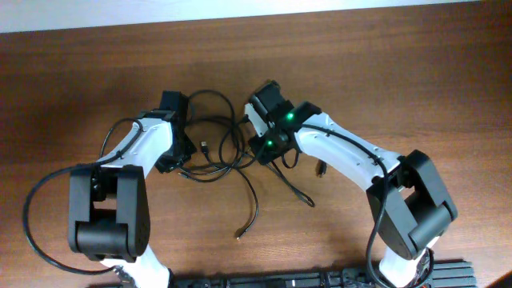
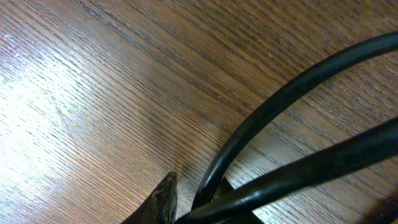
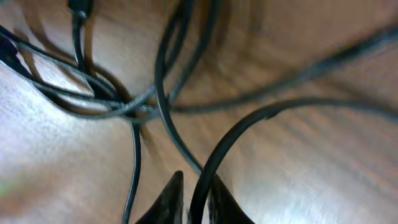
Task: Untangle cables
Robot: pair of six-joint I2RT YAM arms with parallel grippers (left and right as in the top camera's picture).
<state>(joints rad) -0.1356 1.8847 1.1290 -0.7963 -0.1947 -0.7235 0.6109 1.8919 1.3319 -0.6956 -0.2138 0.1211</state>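
The cables (image 3: 134,112) knot just ahead and to the left of the right gripper (image 3: 198,202), whose jaws sit narrow around one strand running straight out from them; the left gripper (image 2: 194,205) crowds the tangle's far side, cable against one fingertip, jaws slightly open

Open table (image 1: 400,72) around central cables (image 1: 218,166)

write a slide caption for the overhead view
Two YAM arms reach into loosely tangled black cables on a wooden table, left gripper and right gripper at opposite sides of the loops.
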